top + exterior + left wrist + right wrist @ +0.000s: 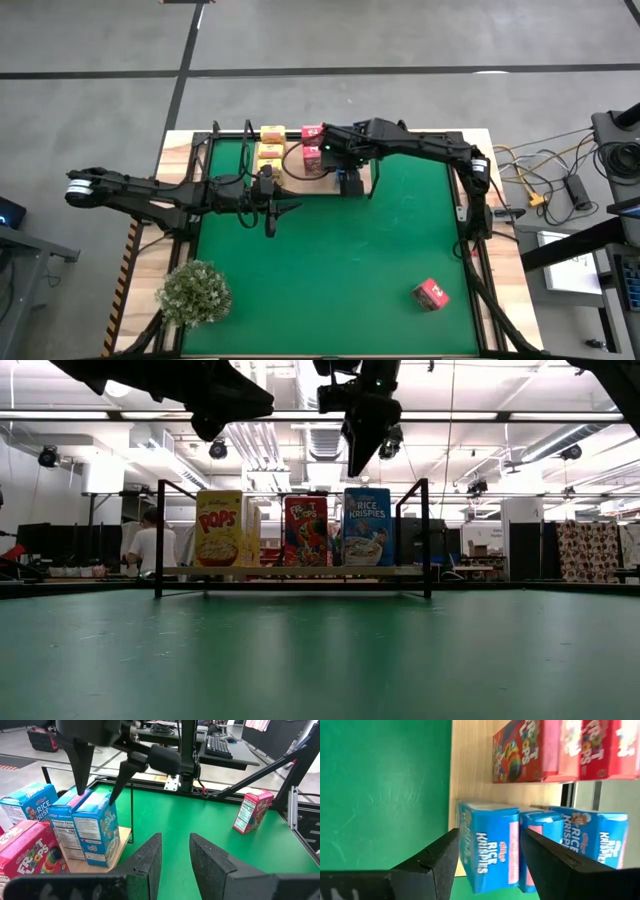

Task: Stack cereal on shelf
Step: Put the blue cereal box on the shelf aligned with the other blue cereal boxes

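The wooden shelf (pixel 296 166) stands at the mat's far edge. On it stand upright yellow cartons (pixel 270 150), pink-red cartons (pixel 312 134) and three blue cartons (pixel 97 832). One more pink-red carton (pixel 432 294) lies on the green mat near the front right. My right gripper (pixel 490 855) is open just above the front blue carton (pixel 487 845), one finger over each side, clear of its top in the low view (pixel 357 455). My left gripper (pixel 175 852) is open and empty, above the mat just in front of the shelf (pixel 272 210).
A bushy pale green plant (pixel 195 292) stands at the mat's near left corner. The shelf's black wire frame (pixel 427 535) rises at both ends. Open green mat (pixel 350 260) lies between the shelf and the lone pink-red carton. A person (pixel 150 545) shows in the room behind.
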`<action>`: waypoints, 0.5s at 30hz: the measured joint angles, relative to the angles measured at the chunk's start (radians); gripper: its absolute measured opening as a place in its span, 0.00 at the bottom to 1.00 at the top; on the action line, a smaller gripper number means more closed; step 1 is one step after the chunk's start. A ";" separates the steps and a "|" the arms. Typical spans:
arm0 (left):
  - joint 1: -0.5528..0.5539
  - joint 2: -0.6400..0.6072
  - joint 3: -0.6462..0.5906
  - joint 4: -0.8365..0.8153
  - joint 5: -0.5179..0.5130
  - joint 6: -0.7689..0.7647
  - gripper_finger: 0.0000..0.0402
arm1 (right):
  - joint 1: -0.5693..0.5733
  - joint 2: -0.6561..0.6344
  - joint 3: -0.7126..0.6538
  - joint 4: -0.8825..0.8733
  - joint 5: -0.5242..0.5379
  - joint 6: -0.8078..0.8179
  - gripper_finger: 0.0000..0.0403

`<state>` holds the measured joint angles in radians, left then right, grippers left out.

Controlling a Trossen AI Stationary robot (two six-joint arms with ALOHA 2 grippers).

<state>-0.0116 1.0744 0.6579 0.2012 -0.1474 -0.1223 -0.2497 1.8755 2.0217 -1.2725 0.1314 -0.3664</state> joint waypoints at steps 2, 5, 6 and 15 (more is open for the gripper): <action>0.000 0.000 0.000 0.000 0.000 0.000 0.21 | 0.000 -0.001 0.013 -0.002 0.000 0.000 0.50; 0.000 0.000 0.000 0.000 0.000 0.000 0.21 | 0.000 -0.001 0.034 -0.003 0.000 0.000 0.50; 0.000 0.000 0.000 0.000 0.000 0.000 0.21 | 0.000 -0.002 0.039 -0.002 -0.001 -0.001 0.50; 0.000 0.000 0.000 0.000 -0.001 0.005 0.21 | 0.010 -0.001 0.098 -0.006 -0.007 -0.002 0.49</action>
<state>-0.0116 1.0744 0.6579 0.2012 -0.1482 -0.1173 -0.2395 1.8744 2.1199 -1.2789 0.1247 -0.3683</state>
